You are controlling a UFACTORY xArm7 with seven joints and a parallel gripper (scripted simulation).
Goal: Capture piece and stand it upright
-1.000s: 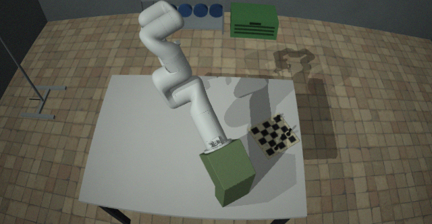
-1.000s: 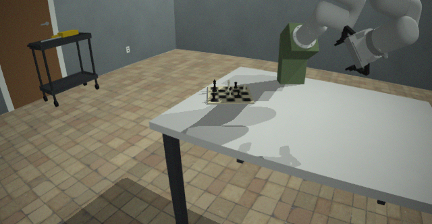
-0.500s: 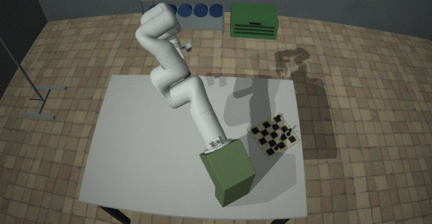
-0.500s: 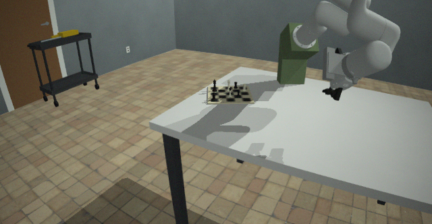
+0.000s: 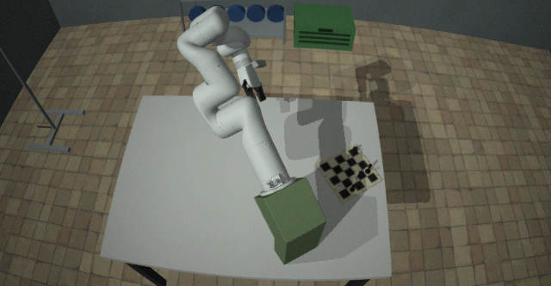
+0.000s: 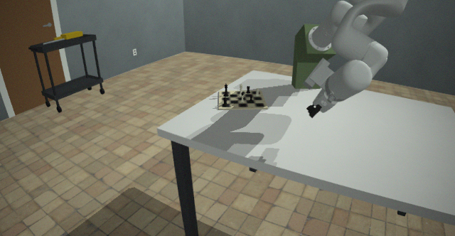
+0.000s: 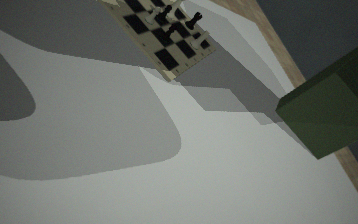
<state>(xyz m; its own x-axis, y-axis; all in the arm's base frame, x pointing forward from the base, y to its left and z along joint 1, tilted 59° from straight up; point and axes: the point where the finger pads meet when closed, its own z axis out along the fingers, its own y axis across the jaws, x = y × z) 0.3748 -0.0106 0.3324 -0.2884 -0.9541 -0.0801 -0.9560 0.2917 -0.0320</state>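
Chessboard (image 5: 349,172) lies near one edge of the white surface (image 5: 181,200), turned at an angle to that edge, a few small pieces standing on it. From the exterior view, a tall black piece (image 6: 225,89) stands at the board's near-left corner, another black piece (image 6: 248,89) further in, and a pale piece (image 6: 242,87) toward the back; which squares they occupy cannot be read, the edge lettering being too small. All pieces seen appear upright. In the wrist view the board (image 7: 166,31) sits at the top of the frame, partly cut off, with dark pieces (image 7: 193,21) visible against the light squares. Broad grey shadows of the arm fall across the surface between the board and the hand. The hand (image 6: 314,110) hangs above the surface, well apart from the board, fingers spread wide with nothing between them; in the top view it (image 5: 253,90) shows as a dark pair of tips over the far edge of the surface. The white arm (image 5: 224,105) folds back on itself from a green pedestal (image 5: 293,223) fixed on the surface beside the board. Beyond: tiled floor, a green crate (image 5: 324,27), a grey shelf with blue discs (image 5: 256,13), a black cart (image 6: 67,65) by a brown door.
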